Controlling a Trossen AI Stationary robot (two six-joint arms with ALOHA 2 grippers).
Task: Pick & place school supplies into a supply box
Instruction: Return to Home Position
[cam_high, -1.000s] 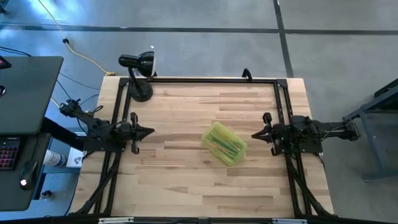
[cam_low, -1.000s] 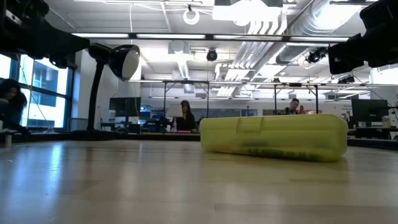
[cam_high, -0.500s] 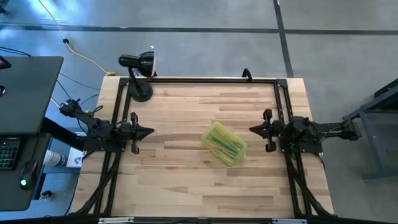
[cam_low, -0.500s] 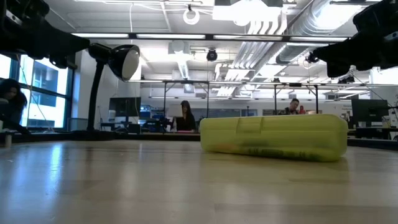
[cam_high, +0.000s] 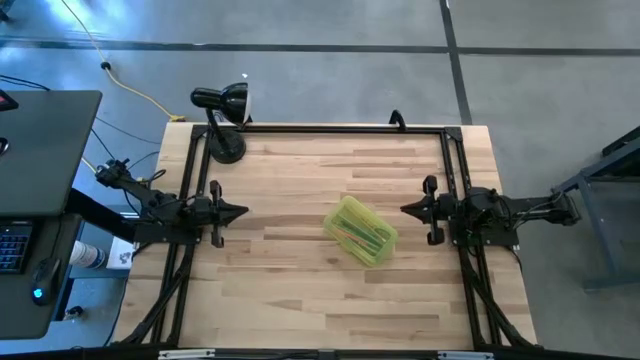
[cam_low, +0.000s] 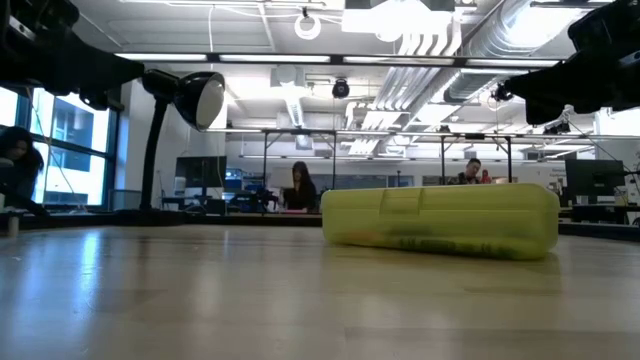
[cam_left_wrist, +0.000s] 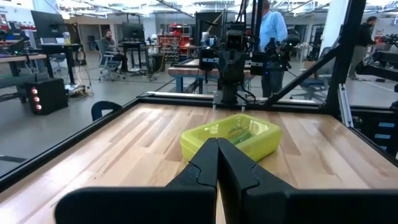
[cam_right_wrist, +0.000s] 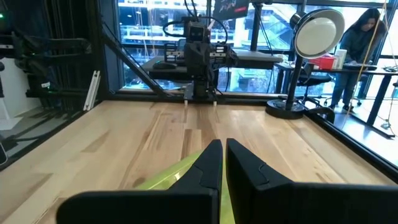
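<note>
The supply box, a translucent yellow-green case, lies flat on the middle of the table with its lid down. Thin pens show faintly through its lid; no other supplies lie on the table. My left gripper hovers shut near the table's left edge, pointing toward the box. My right gripper hovers shut near the right edge, just right of the box, with the box's corner below its fingers. Neither touches anything.
A black desk lamp stands at the far left corner of the table. Black frame rails run along the far edge and both sides. Bare wood lies around the box. People sit at desks in the room beyond.
My right gripper has shifted a little toward the table's far edge and toward the box, then held still. The box has not moved.
</note>
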